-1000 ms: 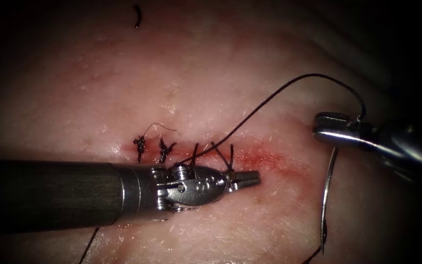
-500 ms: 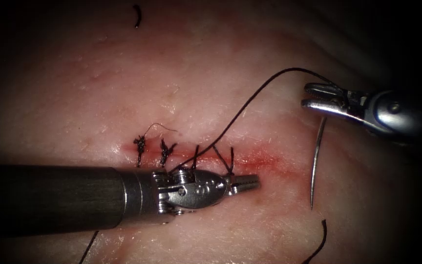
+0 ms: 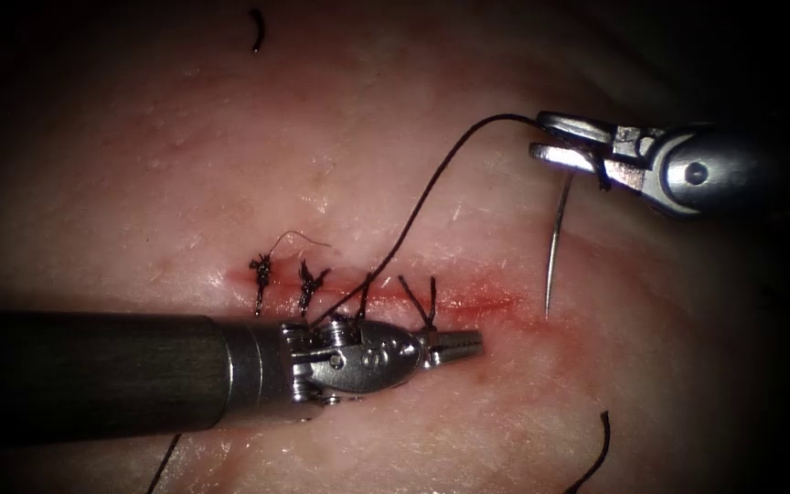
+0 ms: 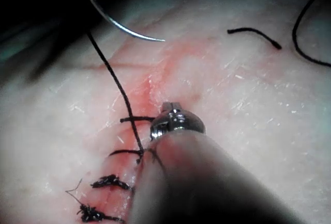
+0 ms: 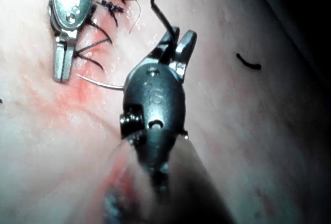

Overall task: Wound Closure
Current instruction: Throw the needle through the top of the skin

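The needle (image 3: 555, 242) hangs free of the tissue (image 3: 230, 165), point down, just below the right gripper (image 3: 550, 137), which holds it near the thread end. It is stiff, thin and slippery; a grip on the mid-curve looks steadiest. The soft thread (image 3: 422, 210) runs from it to the cut (image 3: 468, 297). The left gripper (image 3: 464, 343), closed and empty, rests beside the stitches (image 3: 308, 285).

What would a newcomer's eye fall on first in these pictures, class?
The right arm's shiny steel tool hangs right of the cut, holding the thin curved steel needle at its thread end, clear of the pale pink tissue. The left arm's steel tool lies along the red-stained cut, beside the dark stitches.
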Tool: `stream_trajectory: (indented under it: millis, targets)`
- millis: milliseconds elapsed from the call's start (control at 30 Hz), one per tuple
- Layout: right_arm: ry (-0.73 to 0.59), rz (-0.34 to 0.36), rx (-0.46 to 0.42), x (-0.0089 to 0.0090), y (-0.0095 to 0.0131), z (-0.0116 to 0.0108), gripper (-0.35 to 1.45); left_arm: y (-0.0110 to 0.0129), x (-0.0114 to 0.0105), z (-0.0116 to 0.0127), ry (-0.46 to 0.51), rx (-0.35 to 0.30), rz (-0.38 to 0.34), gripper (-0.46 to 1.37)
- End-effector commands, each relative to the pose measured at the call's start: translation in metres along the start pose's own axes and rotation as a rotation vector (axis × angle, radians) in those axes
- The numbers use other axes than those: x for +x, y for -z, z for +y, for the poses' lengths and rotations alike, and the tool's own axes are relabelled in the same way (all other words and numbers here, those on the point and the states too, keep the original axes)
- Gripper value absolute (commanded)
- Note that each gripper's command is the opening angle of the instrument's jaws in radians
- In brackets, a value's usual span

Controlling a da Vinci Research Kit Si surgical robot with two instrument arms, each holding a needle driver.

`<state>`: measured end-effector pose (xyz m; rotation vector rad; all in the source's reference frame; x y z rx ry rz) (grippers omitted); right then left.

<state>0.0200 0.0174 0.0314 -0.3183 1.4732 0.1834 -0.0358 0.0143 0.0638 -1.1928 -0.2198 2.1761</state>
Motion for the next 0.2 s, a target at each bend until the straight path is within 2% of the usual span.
stream_trajectory:
  millis: [33,200]
  targets:
    - [0.010,0.006,-0.009,0.0000,-0.0002,0.0001,-0.35,0.0000,0.0000,0.0000,0.000,-0.014,0.001,-0.35]
    - [0.019,0.014,-0.011,-0.0002,-0.0004,-0.0003,-0.35,0.0000,0.0001,0.0000,0.001,-0.014,0.001,-0.35]
